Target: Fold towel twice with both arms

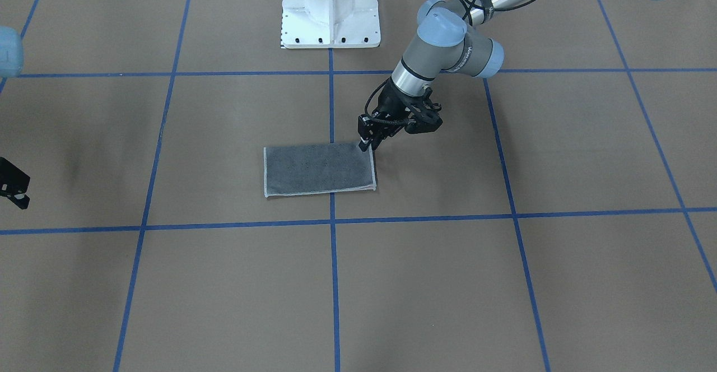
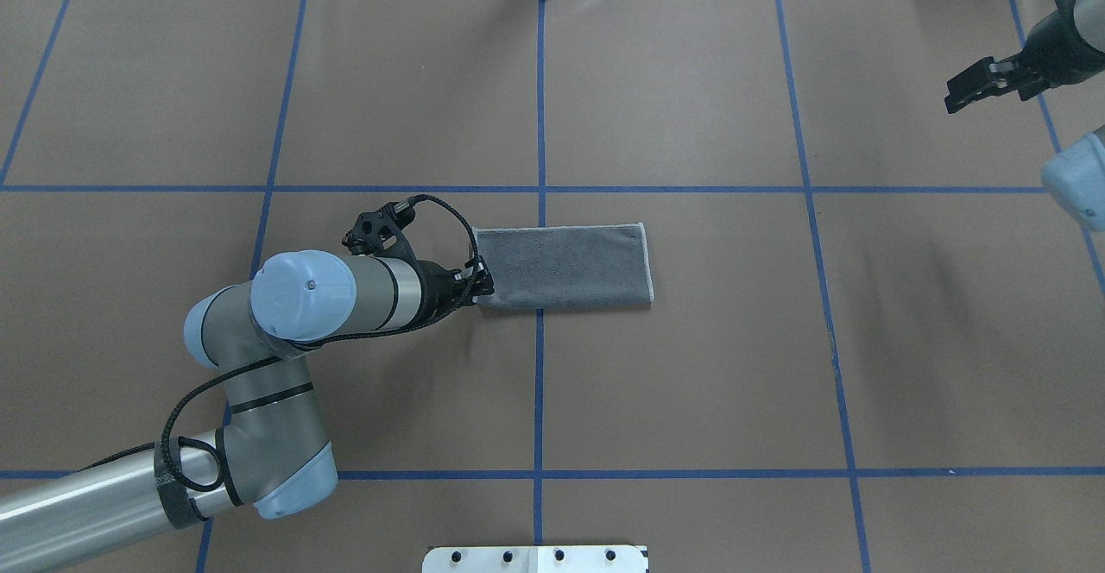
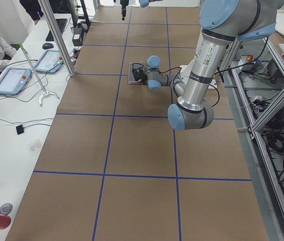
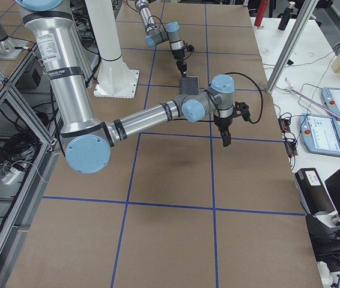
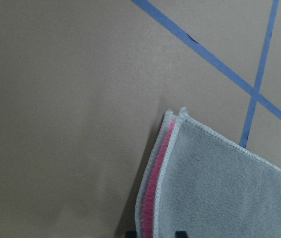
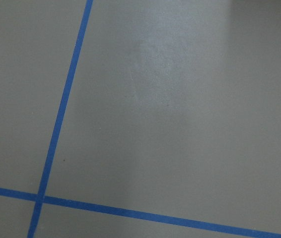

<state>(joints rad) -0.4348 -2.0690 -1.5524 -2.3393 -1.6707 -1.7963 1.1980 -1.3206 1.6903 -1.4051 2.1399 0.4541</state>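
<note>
Lettering (image 1: pixel 468 56) runs along the wrist housing of the left arm (image 1: pixel 442 41) in the front-facing view, but it is too small to read. A label (image 4: pixel 50 43) on the right arm (image 4: pixel 146 117) is just as illegible.

The towel (image 2: pixel 561 267) lies flat near the middle of the table (image 2: pixel 691 400). It is folded into a rectangle, dark grey face up, and straddles a blue tape line (image 2: pixel 539 383). In the left wrist view a strip of pink shows between the stitched edges at one corner.

The left end effector (image 2: pixel 479 286) is down at the towel's short edge on the robot's left. Its fingertips (image 5: pixel 180 233), cut off by the bottom of the wrist view, stand on either side of that edge. I cannot tell whether they pinch it.

The right end effector (image 2: pixel 967 97) hangs well apart from the towel, toward the table's far right corner. It is small in the overhead view and cut off at the front view's edge. I cannot tell whether it is spread or pressed together.
</note>
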